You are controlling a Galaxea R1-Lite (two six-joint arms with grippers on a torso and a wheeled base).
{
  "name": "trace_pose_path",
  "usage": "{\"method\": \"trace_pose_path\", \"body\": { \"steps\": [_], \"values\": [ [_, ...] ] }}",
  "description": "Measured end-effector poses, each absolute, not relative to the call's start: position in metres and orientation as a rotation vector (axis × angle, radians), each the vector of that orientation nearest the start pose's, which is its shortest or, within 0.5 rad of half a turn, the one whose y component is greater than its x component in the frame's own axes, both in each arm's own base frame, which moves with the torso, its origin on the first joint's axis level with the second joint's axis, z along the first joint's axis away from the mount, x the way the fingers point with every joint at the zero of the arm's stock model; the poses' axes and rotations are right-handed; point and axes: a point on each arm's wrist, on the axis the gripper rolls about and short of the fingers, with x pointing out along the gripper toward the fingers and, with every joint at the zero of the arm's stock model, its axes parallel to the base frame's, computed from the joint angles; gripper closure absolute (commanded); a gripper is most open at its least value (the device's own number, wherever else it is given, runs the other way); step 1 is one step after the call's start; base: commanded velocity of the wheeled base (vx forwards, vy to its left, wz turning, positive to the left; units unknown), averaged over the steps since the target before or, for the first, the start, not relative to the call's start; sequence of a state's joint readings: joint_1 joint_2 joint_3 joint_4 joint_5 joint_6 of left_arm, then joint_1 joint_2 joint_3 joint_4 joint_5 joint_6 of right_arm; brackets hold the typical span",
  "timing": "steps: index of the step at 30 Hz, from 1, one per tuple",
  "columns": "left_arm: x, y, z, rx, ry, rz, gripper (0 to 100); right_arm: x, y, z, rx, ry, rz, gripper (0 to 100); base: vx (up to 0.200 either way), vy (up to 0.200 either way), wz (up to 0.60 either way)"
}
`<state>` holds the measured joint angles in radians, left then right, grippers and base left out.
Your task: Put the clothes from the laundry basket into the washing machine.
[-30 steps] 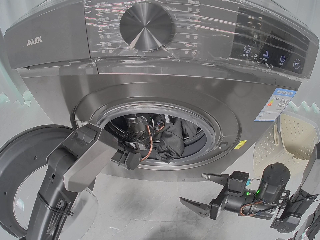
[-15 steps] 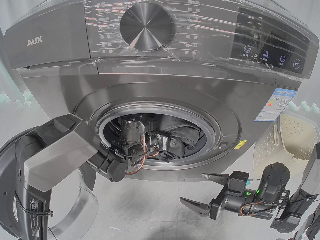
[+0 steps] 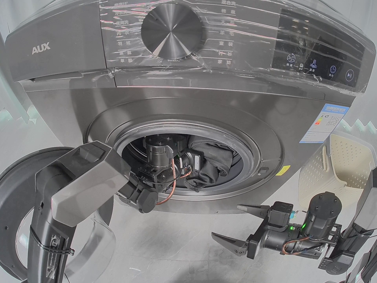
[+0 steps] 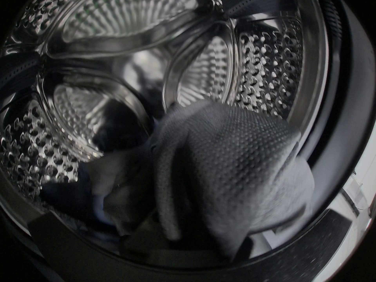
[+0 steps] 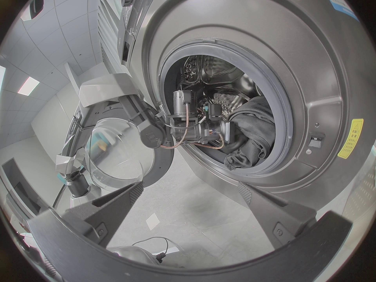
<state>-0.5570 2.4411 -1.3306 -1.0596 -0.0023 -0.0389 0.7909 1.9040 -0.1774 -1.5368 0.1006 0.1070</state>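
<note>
At the far left the round door (image 3: pixel 19 193) of the washing machine (image 3: pixel 196 99) stands wide open, and the left arm passes just beside it into the opening. The left gripper (image 5: pixel 226 132) is inside the drum (image 4: pixel 129 20), right against a dark garment (image 3: pixel 208 162); whether it grips the cloth or has let it go, I cannot tell, because the cloth hides its front. The garment is not deep inside. It sits bunched at the mouth of the drum, and its lower fold rests on the grey seal (image 5: pixel 284 114).

I judge this to be the main risk: when the arm comes out, the cloth may follow it, held in the gripper or caught on the copper cable (image 3: pixel 172 173) at the wrist, and then slide over the seal down to the floor. If it only stays on the seal, the door would later pinch it. A quick pull back could also knock the arm against the opening's rim or the door.

Further right the right gripper (image 3: pixel 226 221) hangs low before the machine, its jaws spread wide with nothing between them. The cream laundry basket (image 3: pixel 345 162) stands at the far right; what it contains is hidden
</note>
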Motion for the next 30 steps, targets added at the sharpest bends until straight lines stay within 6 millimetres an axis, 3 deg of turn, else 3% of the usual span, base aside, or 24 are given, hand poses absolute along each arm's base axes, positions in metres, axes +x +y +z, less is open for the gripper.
{"method": "trace_pose_path", "body": {
  "steps": [8,16,17,24,30],
  "values": [
    [0.445,-0.264,0.086,-0.105,-0.187,-0.46,100,0.171,0.177,0.08,0.034,0.234,0.878,0,0.0,0.0,0.0],
    [0.47,-0.258,0.094,-0.154,-0.306,-0.379,100,0.171,0.177,0.079,0.033,0.237,0.879,0,0.0,0.0,0.0],
    [0.471,-0.257,0.091,-0.153,-0.303,-0.376,0,0.171,0.177,0.079,0.033,0.238,0.879,0,0.0,0.0,0.0],
    [0.459,-0.252,0.058,-0.107,-0.166,-0.396,0,0.172,0.177,0.078,0.031,0.242,0.878,0,0.0,0.0,0.0],
    [0.424,-0.242,0.039,-0.042,0.019,-0.471,0,0.172,0.177,0.078,0.031,0.242,0.877,0,0.0,0.0,0.0]
  ]
}}
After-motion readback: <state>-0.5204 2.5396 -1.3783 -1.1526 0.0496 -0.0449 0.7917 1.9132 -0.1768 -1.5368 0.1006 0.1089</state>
